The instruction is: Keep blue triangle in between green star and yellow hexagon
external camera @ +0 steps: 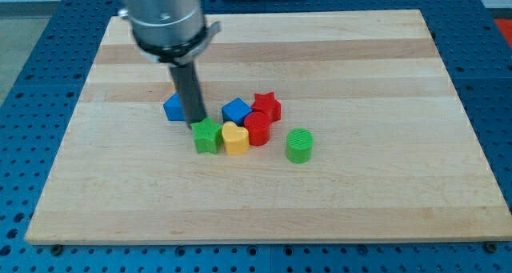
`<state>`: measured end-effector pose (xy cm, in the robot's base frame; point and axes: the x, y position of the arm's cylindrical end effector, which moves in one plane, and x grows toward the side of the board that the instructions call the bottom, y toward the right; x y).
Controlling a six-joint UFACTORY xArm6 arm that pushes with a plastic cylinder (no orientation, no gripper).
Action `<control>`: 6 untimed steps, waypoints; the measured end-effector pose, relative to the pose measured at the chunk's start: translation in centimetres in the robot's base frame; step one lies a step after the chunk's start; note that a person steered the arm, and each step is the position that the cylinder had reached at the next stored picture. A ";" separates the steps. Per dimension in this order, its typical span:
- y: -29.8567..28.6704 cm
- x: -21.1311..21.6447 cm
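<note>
My tip [197, 123] sits just above the green star [207, 135], at its upper left edge, close to or touching it. The blue triangle [174, 107] lies to the tip's upper left, partly hidden behind the rod. A yellow heart-shaped block [234, 138] touches the green star's right side. The blue triangle is outside this pair, to the upper left of the green star.
A second blue block [237, 110], a red star [266, 106] and a round red block [257, 129] cluster just right of and above the yellow block. A green cylinder [299, 145] stands alone further right. The wooden board [360, 201] lies on a blue perforated table.
</note>
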<state>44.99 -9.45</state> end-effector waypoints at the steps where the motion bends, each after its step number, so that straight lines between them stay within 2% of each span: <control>1: -6.5 0.2; 2: -15.7 1.0; 3: -16.5 -2.8; 4: -9.9 -0.6; 5: -8.7 -0.2; 6: -14.0 -2.2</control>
